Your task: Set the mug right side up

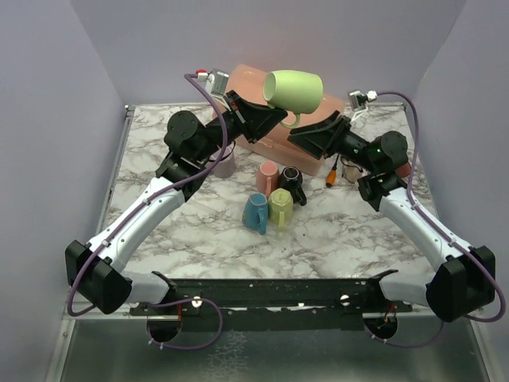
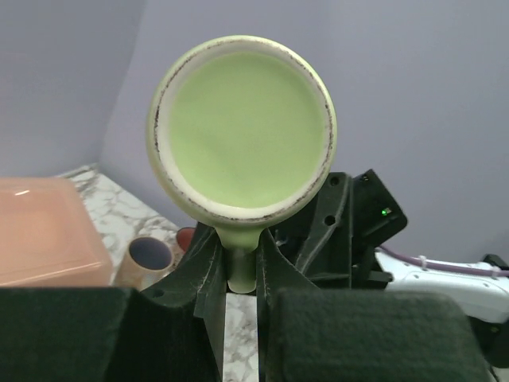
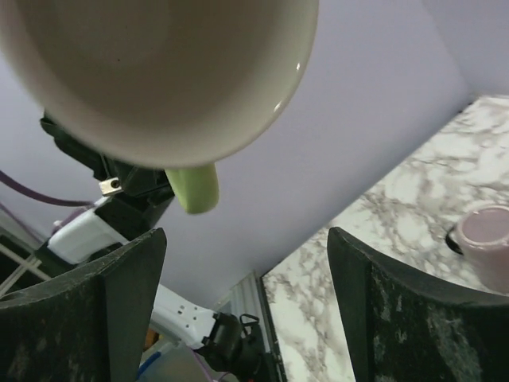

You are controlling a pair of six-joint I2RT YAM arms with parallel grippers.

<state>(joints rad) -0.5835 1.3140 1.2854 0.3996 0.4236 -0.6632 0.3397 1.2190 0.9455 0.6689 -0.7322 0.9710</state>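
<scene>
The light green mug (image 1: 293,90) is held in the air on its side above the back of the table. My left gripper (image 1: 280,119) is shut on its handle (image 2: 241,267); the left wrist view shows the mug's base (image 2: 242,131) facing the camera above the gripper (image 2: 241,239). My right gripper (image 1: 296,135) is open and empty just below and right of the mug. In the right wrist view its fingers (image 3: 131,294) stand wide apart under the mug's open mouth (image 3: 159,72), with the gripper (image 3: 246,263) clear of the handle.
A pink box (image 1: 248,83) stands at the back behind the mug. A pink mug (image 1: 269,177), a black mug (image 1: 291,183), a blue mug (image 1: 256,212) and a yellow-green mug (image 1: 280,207) cluster mid-table. A lilac mug (image 1: 225,163) stands by the left arm.
</scene>
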